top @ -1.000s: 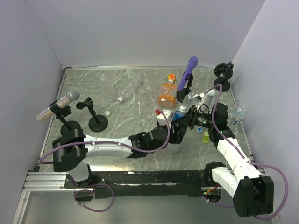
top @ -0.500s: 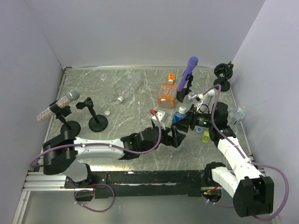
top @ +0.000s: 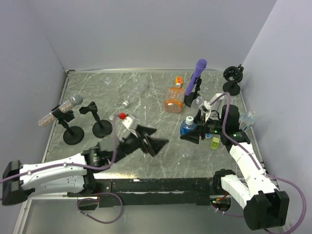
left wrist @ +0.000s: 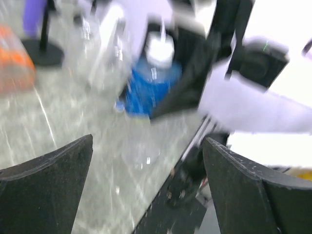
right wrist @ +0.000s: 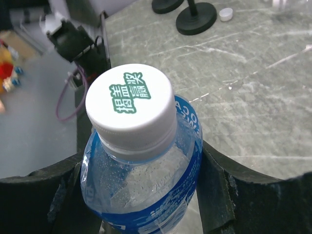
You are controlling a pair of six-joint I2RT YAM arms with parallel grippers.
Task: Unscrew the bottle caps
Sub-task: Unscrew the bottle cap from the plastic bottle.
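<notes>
Taking the far wall as twelve o'clock, the blue-label bottle [top: 186, 128] is held at about three o'clock above the table, well right of centre. Its long axis is roughly upright and its neck points up. The white cap [right wrist: 130, 100], printed with green characters, sits screwed on top and faces the right wrist camera. The right gripper [top: 191, 131] reaches in from the four o'clock side, its two fingers pressed against opposite sides of the bottle's body below the shoulder. The left gripper [top: 158, 137] hangs over the middle of the table, at the bottle's nine o'clock and well apart from it. Its jaws are spread wide with nothing between them, though its own view is badly blurred. The table [top: 146, 92] is grey stone-look with pale veins, closed in by plain lavender walls. At about one o'clock an orange bottle [top: 173, 99] rests with its neck toward twelve, and just beside it a purple stick [top: 197, 73] leans on a black stand. A yellow-green block [top: 214, 144] lies at the held bottle's four o'clock. The blue-label bottle holds something clear, with droplets clinging inside its shoulder. A loose white cap [right wrist: 225, 13] lies beside a round black stand base [right wrist: 196, 22].
</notes>
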